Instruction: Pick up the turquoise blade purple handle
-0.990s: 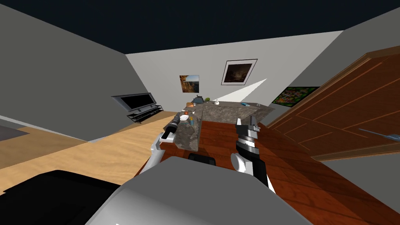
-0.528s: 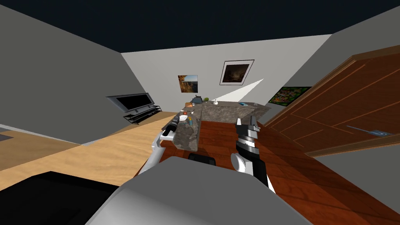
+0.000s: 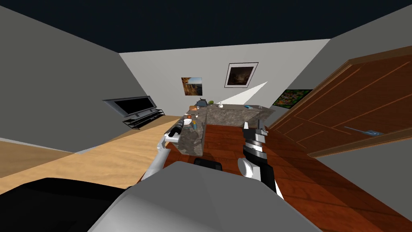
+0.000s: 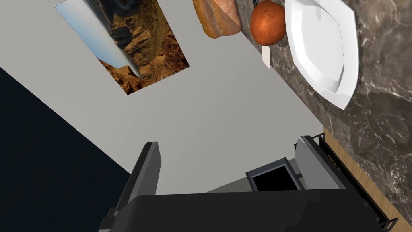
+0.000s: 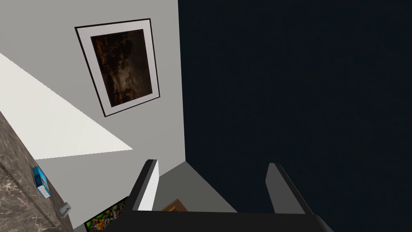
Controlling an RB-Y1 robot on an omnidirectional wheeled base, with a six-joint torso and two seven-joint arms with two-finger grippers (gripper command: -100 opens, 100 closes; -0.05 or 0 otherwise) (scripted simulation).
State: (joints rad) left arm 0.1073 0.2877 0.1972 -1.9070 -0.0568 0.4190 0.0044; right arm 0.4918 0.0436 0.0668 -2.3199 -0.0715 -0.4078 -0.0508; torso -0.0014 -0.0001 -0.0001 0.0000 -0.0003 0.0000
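A small turquoise thing [image 3: 248,107] lies on the far arm of the dark stone counter [image 3: 225,117]; I cannot make out its handle. The right wrist view has it as a blue piece [image 5: 40,183] at the counter's edge [image 5: 16,201], well off to the side of my right gripper [image 5: 213,179]. That gripper [image 3: 253,124] is open and empty, raised over the red-brown floor short of the counter. My left gripper [image 3: 179,127] hangs over the counter's near arm, open and empty [image 4: 231,161], beside a white plate [image 4: 322,48].
A red-brown round fruit [image 4: 267,22] and a bread loaf [image 4: 217,16] lie past the plate. A TV on a low stand [image 3: 128,105] stands by the left wall. A brown door [image 3: 354,104] stands shut at my right. Several small items crowd the counter's corner [image 3: 201,104].
The whole head view has slid left: TV, pictures and door all sit further left, so I have turned or moved. The right arm holds about the same pose; the left has moved a little.
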